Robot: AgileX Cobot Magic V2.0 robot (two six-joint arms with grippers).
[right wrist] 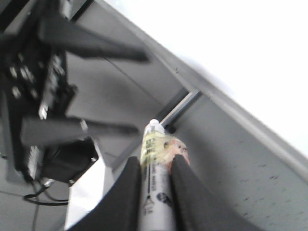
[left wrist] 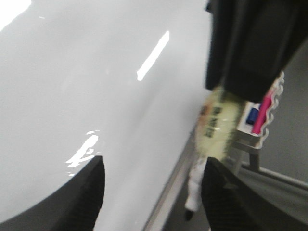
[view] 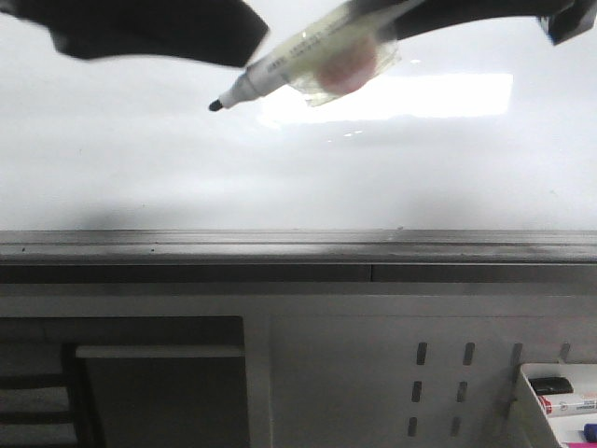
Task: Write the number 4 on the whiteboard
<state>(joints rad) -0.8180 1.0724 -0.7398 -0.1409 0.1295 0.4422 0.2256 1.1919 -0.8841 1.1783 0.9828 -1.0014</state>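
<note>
grey perforated metal panel [view: 392,373] nearest, small white tray of markers [view: 560,401] at its right | grey edge rail [view: 298,247] | glossy white whiteboard [view: 140,168] beyond, bare, no 4 seen | R gripper [right wrist: 155,180] clamped on white black-tipped marker [view: 280,70], tip off board | L gripper [left wrist: 151,192] jaws apart, holding nothing

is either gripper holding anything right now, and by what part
The right gripper holds a marker by its barrel, the uncapped black tip pointing away from the fingers. The left gripper is open and holds nothing.
</note>
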